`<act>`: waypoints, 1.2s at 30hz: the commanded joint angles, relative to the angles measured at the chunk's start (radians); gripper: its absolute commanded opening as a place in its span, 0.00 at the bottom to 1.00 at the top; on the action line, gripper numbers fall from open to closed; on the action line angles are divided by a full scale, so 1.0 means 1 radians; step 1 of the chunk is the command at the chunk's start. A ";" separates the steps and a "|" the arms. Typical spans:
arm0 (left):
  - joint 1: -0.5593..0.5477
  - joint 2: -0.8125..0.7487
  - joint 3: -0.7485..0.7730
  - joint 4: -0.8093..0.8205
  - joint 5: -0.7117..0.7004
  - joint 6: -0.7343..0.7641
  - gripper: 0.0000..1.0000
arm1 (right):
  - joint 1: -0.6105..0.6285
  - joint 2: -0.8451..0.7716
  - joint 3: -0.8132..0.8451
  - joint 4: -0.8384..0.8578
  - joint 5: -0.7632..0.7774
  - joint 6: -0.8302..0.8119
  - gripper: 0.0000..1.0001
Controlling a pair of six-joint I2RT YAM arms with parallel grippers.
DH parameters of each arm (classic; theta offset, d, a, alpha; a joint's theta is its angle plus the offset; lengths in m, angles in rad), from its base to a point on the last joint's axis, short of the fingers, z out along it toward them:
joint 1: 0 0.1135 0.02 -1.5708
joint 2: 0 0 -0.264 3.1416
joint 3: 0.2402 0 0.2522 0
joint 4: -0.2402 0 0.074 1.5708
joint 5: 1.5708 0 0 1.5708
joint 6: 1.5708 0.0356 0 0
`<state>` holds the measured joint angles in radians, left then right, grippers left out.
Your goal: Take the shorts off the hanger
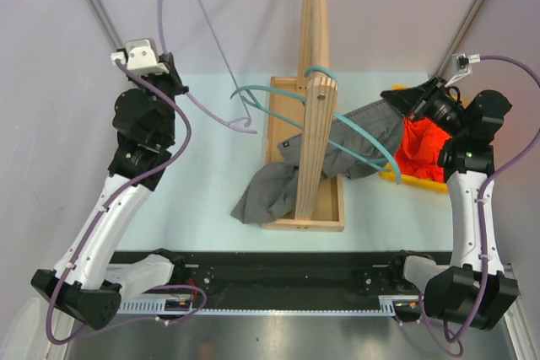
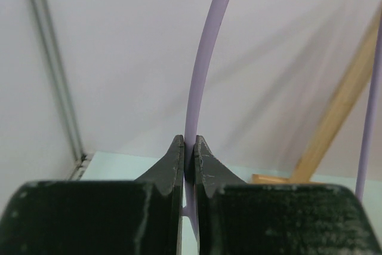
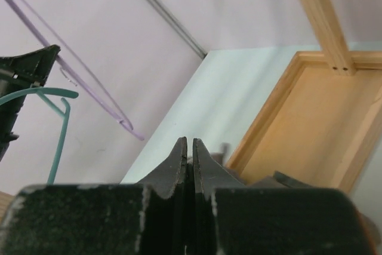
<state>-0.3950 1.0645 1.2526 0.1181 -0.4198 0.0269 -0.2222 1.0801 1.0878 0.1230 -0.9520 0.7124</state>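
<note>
The dark grey shorts (image 1: 337, 153) hang from my right gripper, beneath a bare teal hanger (image 1: 375, 142) that is hooked over the wooden rack's top. They trail down over the rack's base to the table. My right gripper (image 1: 403, 100) is shut on their right end. In the right wrist view its jaws (image 3: 190, 144) are pressed together on dark cloth, with more grey fabric (image 3: 292, 180) just beyond. The orange-red shorts (image 1: 420, 151) lie in a yellow bin (image 1: 422, 183) under the right wrist. My left gripper (image 1: 171, 73) (image 2: 190, 147), raised at the far left, is shut on a bare lilac hanger (image 1: 211, 40) (image 2: 206, 58).
The wooden rack's tray base (image 1: 325, 212) sits mid-table. The teal hanger's left end sticks out left of the upright, close to the lilac hanger's lower end (image 1: 245, 126) (image 3: 95, 100). Walls with metal rails close in at the back and sides.
</note>
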 commanded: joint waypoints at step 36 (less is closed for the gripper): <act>0.002 -0.373 -0.352 -0.500 0.294 -0.449 0.00 | -0.489 0.490 1.202 0.190 0.186 0.412 0.00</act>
<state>-0.3943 0.7361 0.9203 -0.3893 -0.1745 -0.3775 -0.6254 1.4693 2.1372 0.2153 -0.8551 0.9760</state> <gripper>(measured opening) 0.086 0.052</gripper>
